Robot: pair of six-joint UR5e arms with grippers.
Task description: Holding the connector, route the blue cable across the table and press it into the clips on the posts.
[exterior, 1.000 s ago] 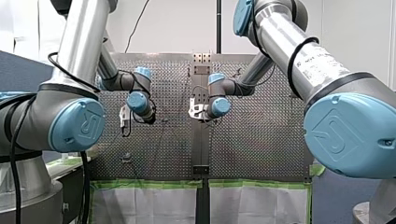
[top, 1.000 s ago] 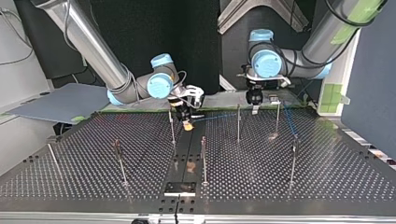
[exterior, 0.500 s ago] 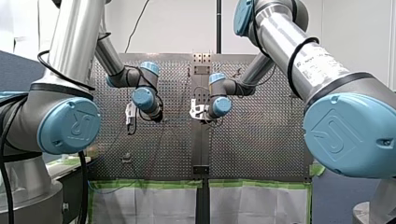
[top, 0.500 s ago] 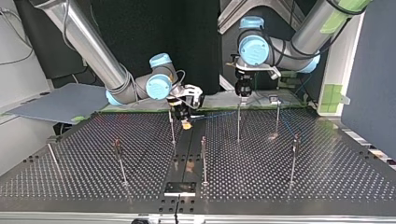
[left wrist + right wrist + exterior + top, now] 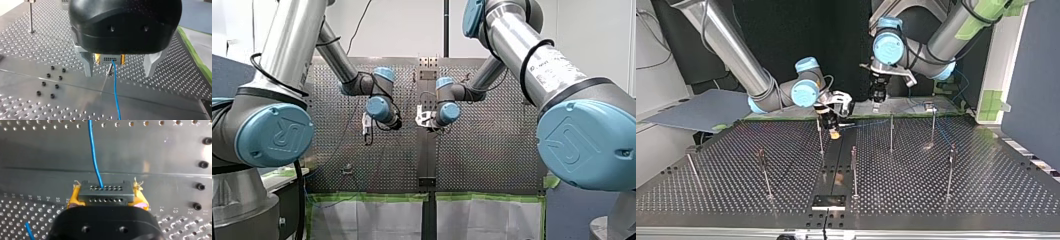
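Front view: our left gripper (image 5: 368, 131) hangs over the perforated table (image 5: 492, 150), just short of its middle strip. Our right gripper (image 5: 422, 118) is at that strip. The fingers are too small to read here.

Top view (sides crossed): the right gripper is low, by the table's edge nearest the arm bases, with yellow pads (image 5: 835, 135) at its tip. The blue cable (image 5: 868, 123) runs from it along that edge towards a post (image 5: 891, 132). The left gripper is up above the same edge, touching nothing.

Left wrist view: only here can we see the left gripper's metal fingers (image 5: 87, 65), spread wide with nothing between them. Ahead of them is the connector (image 5: 110, 59), flanked by the yellow pads, with the cable trailing across the middle strip.

Right wrist view: only here is the grip plain. The connector is pinched tight between both pads. The cable leaves one hole in its upper row and runs ahead over the strip.

Versus a second ago, the left gripper has slid from over the posts towards the table's middle and risen. The right gripper and connector have barely shifted.
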